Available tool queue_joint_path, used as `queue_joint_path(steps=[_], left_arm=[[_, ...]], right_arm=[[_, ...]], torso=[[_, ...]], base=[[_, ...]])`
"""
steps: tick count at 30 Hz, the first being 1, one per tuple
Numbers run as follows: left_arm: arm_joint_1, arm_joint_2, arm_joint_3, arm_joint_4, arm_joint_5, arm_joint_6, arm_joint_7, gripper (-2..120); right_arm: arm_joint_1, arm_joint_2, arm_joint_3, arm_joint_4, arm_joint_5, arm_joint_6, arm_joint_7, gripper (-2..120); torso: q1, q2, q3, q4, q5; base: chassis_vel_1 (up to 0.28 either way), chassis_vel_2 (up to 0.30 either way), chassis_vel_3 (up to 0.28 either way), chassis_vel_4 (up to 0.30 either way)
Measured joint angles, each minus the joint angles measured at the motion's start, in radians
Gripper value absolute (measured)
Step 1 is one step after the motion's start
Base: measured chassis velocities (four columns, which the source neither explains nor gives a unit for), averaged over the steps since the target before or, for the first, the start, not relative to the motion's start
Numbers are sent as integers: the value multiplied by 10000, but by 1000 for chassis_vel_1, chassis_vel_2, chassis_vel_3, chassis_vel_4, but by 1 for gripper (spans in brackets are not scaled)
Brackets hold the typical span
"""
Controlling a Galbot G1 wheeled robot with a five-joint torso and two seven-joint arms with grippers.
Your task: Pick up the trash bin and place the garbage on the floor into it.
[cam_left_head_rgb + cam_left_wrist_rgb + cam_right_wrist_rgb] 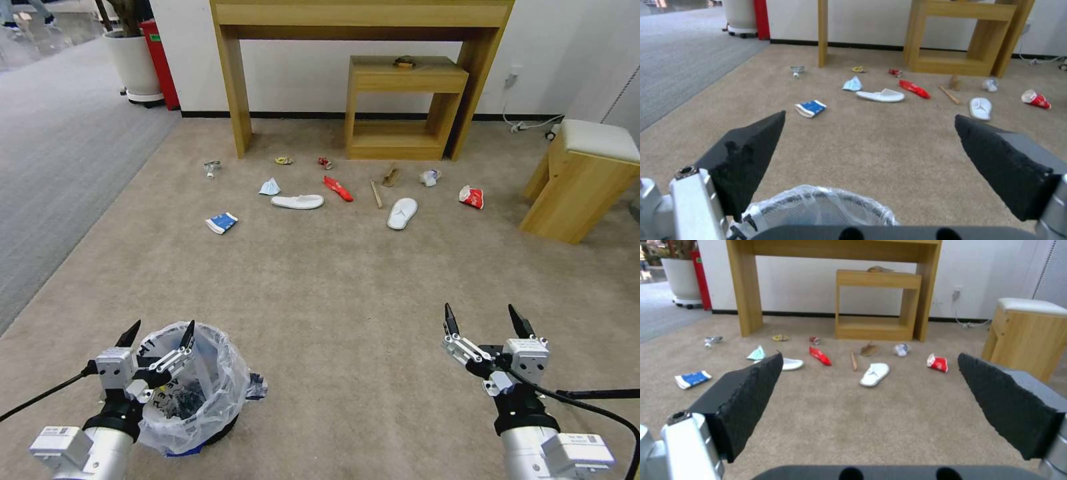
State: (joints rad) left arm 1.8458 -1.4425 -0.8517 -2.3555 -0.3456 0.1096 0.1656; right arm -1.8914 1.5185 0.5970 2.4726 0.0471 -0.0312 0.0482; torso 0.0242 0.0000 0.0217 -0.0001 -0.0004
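The bin [190, 393] stood on the beige floor [333, 293] close in front of me on my left, lined with a clear bag printed with black marks, some dark scraps inside. My left claw [160, 333] hung just above its near rim, released, tips wide apart and gripping nothing; in the left wrist view the bag's rim [818, 206] sat directly below the claw [869, 120]. My right claw [485, 319] hovered over bare carpet on my right, well apart from the bin, likewise released and empty.

The garbage lay scattered in a loose row farther off, near the wooden shelving [400, 107]: a blue-white packet [221, 222] nearest the bin, a pale blue piece [269, 187], one white slipper [297, 201], a long red wrapper [338, 189], a wooden stick [377, 194], a second slipper [402, 213], a brown scrap [391, 177], a crumpled white packet [430, 177], a red-white wrapper [471, 197] farthest right. Smaller bits lay close to the shelving legs. A wooden stool [583, 180] stood at far right.
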Motion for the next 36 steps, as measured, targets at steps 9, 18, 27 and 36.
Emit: queue_joint_path(steps=[9,18,27,36], left_arm=[[-171,126,-49,131,25,203,0,100],[-844,1500,-366,494,-922,1630,-524,100],[-2061,3758,-543,1821,-2416,4604,-1229,100],[-2207,5437,-595,3092,-3938,6220,-1738,100]], right_arm=[[79,-9,42,-71,88,-56,47,100],[112,-61,59,-124,317,-173,60,100],[239,-190,125,-311,610,-408,78,100],[234,-84,211,-674,683,-302,220,100]], torso=[[0,0,0,0,0],[0,0,0,1,-2],[1,0,1,0,-6],[1,-1,1,0,-2]], base=[[0,0,0,0],[0,0,0,0],[0,0,0,0],[0,0,0,0]])
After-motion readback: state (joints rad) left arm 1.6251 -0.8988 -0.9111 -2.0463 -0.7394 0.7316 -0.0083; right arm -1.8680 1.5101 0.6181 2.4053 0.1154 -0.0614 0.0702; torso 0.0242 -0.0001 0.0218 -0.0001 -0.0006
